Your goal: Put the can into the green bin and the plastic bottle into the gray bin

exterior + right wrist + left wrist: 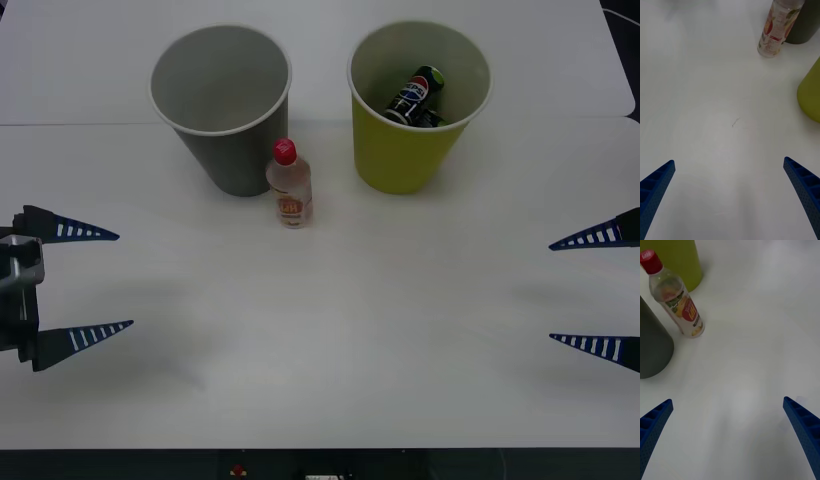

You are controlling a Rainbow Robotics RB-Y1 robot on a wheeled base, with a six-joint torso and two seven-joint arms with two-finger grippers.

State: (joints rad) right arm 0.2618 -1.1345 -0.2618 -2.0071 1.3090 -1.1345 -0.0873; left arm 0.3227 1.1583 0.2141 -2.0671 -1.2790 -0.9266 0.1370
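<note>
A: Step 1 of 2 done, by the look of it: the can [417, 93] lying tilted inside the green bin [400, 160], logo up.

B: And the plastic bottle [289, 188]?

A: Standing upright on the table [330, 340], red cap on, just beside the gray bin [230, 160] and between the 2 bins. Not yet binned, and nothing visible inside the gray bin.

B: Grippers?

A: Left gripper [90, 283] raised at the left edge, fingers spread wide, holding nothing. Right gripper [595, 291] at the right edge, spread wide too, holding nothing. Both well apart from the bottle.

B: Next move, then?

A: Probably a reach toward the bottle, likely with the left, being on the gray bin's side. Calls for closing around the body below the cap, without nudging the gray bin, then lifting clear above the pale rim before release.
</note>
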